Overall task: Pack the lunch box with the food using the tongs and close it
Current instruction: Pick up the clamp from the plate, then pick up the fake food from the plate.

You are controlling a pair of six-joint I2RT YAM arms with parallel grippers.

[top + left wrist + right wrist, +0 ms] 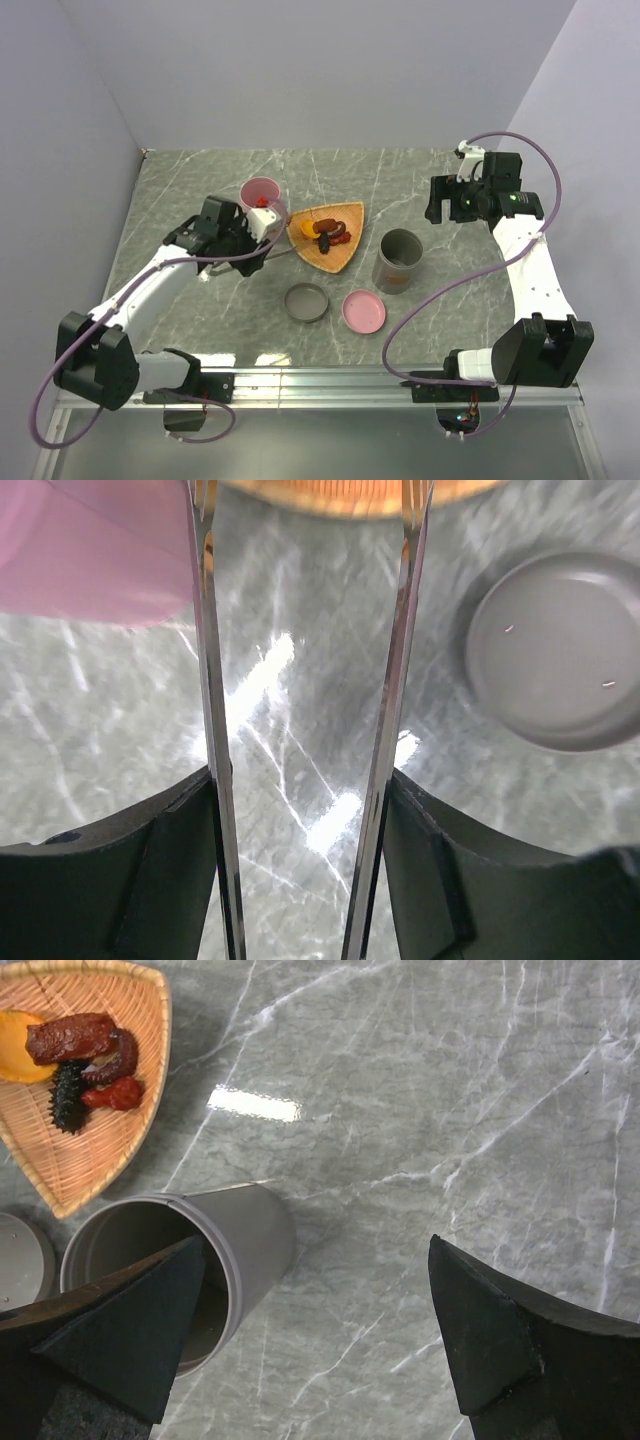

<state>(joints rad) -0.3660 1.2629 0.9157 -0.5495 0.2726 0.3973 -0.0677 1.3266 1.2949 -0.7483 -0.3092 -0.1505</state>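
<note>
The food (325, 232) (85, 1055), orange, red and dark brown pieces, lies on an orange woven plate (335, 258) (90, 1160). My left gripper (260, 232) (300, 780) holds the tongs (205, 680). One finger presses on each slender arm, and the tips point at the plate's near-left edge with nothing between them. The open grey cylindrical lunch box (400, 262) (235, 1240) stands right of the plate. My right gripper (447, 205) (316, 1245) hangs open and empty above the table behind it.
An open pink container (260, 190) (90, 550) stands just left of the tongs' tips. A grey lid (306, 302) (555, 645) and a pink lid (363, 311) lie in front of the plate. Walls enclose the left, back and right of the marble table (200, 180).
</note>
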